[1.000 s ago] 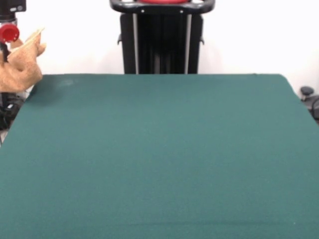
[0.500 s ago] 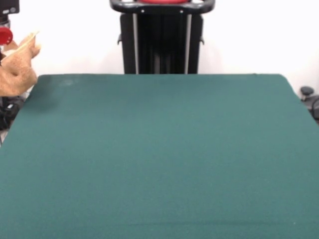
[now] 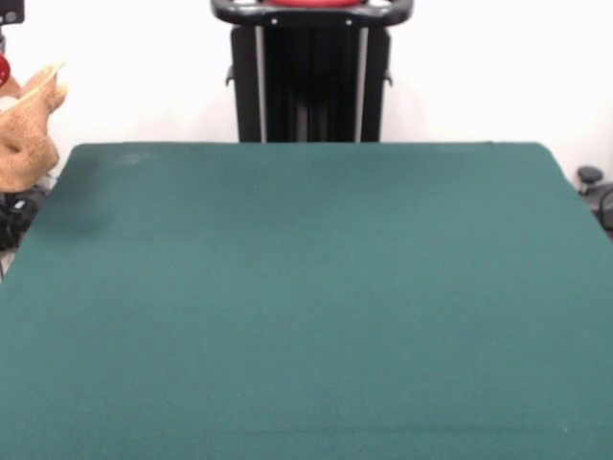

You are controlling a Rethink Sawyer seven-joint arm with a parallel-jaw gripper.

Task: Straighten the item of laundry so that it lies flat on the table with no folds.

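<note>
A plain white wall [image 3: 479, 67] rises brightly lit behind the scene, with what may be dark cables [image 3: 19, 216] low at its left.

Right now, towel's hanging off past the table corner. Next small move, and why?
Probably carry the towel back over the table before lowering. It hangs bunched and folded beyond the far left corner in the front view, so none of it lies on the green top.

One towel [image 3: 27, 134] — orange-tan, bunched, hanging at the left edge just off the bench corner. One bench [image 3: 306, 307] (dark green top). One black pedestal column [image 3: 308, 81] behind it. One small dark knob-like object [image 3: 590, 176] at the right edge — unclear what.
</note>
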